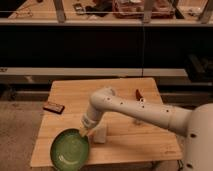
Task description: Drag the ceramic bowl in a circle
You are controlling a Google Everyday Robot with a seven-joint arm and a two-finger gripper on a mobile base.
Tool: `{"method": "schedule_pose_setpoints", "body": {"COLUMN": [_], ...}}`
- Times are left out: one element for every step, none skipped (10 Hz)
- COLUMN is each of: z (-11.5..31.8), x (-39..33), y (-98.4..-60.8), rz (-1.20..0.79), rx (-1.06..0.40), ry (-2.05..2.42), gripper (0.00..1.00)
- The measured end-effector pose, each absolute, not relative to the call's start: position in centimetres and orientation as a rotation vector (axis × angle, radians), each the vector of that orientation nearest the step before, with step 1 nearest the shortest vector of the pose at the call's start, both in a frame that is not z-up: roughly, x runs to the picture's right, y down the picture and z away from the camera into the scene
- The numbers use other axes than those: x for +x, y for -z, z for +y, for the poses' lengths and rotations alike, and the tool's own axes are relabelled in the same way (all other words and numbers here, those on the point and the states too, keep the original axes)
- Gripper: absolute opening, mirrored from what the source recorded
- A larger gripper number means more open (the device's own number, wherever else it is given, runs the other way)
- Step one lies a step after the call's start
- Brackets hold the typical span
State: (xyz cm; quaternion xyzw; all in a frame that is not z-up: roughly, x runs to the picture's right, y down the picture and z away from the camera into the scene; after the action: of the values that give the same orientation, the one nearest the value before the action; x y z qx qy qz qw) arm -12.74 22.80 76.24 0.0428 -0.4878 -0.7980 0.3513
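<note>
Pincer [83, 131] at the ceramic bowl's [69, 150] rim.
Bowl sits at the wooden surface's [120, 95] front-left corner; pincer's opening: shut.

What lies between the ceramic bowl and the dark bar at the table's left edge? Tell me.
Only bare wooden table in the camera view. The ceramic bowl sits at the front-left corner, the gripper at its rim; the dark bar lies apart.
</note>
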Motion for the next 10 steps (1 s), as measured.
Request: {"method": "schedule_pose_setpoints", "body": {"z": [23.0,22.9,22.5,21.4,20.4,19.2,18.3,17.5,17.2,17.0], "x": [-13.8,-15.5,-16.3,-17.5,-18.3,-19.0,-19.3,-19.0,-18.5,-17.3], "y": [-76.9,-78.3,-79.1,-80.1,-80.8,-81.6,-82.2,-83.0,-83.5,-84.2], "rz": [-1.275,-1.279,-1.275,-1.265,-1.256,-1.240,-1.224,-1.197,-1.176,-1.139], "rx": [0.098,0.064,0.046,0.029,0.022,0.013,0.004,-0.015,-0.033,-0.067], "ry": [2.077,2.069,2.050,1.995,1.937,1.870,1.815,1.764,1.744,1.730], "gripper": [0.00,0.00,0.00,0.00,0.00,0.00,0.00,0.00,0.00,0.00]}}
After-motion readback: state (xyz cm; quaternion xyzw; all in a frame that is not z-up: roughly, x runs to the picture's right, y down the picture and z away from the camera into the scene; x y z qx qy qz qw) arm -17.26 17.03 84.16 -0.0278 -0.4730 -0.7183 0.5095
